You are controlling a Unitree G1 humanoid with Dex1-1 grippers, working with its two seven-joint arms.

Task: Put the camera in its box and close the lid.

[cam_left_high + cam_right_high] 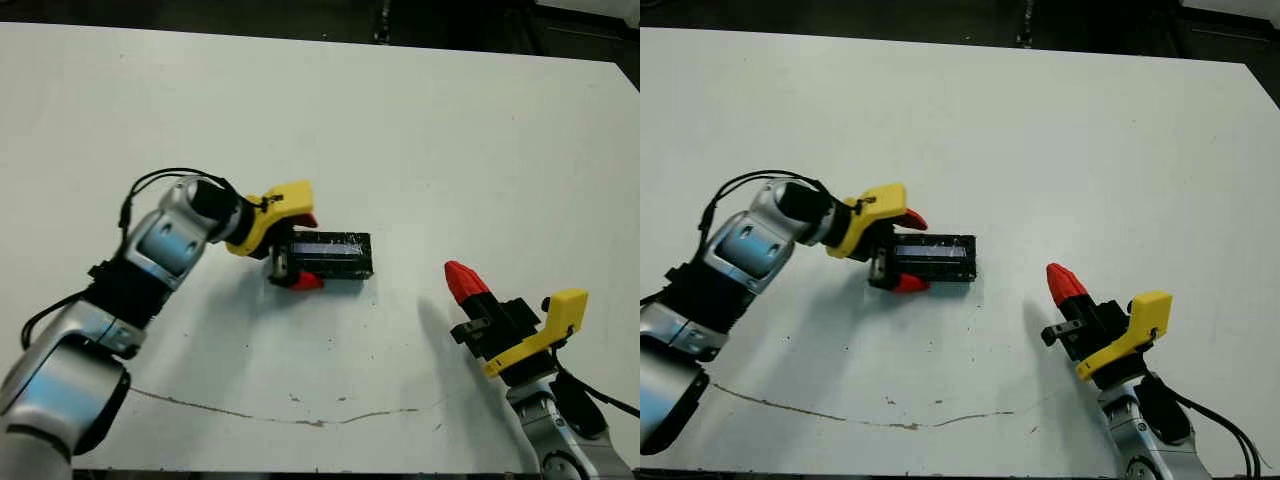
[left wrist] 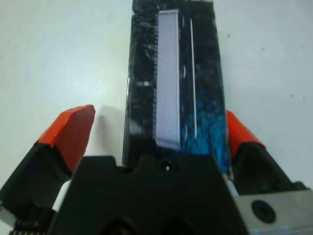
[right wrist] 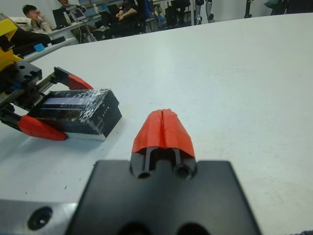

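Lying near the middle of the tabletop (image 1: 420,130), the lid (image 1: 332,254) sits on the box, whose pale wall shows only along the bottom edge; the camera is out of sight, presumably inside. Its long axis runs left to right, pointing straight out from the left gripper (image 1: 300,250), whose jaws straddle its near end, spread wider than the lid. The right gripper (image 3: 163,129) waits well apart, jaws pressed together, with nothing between.
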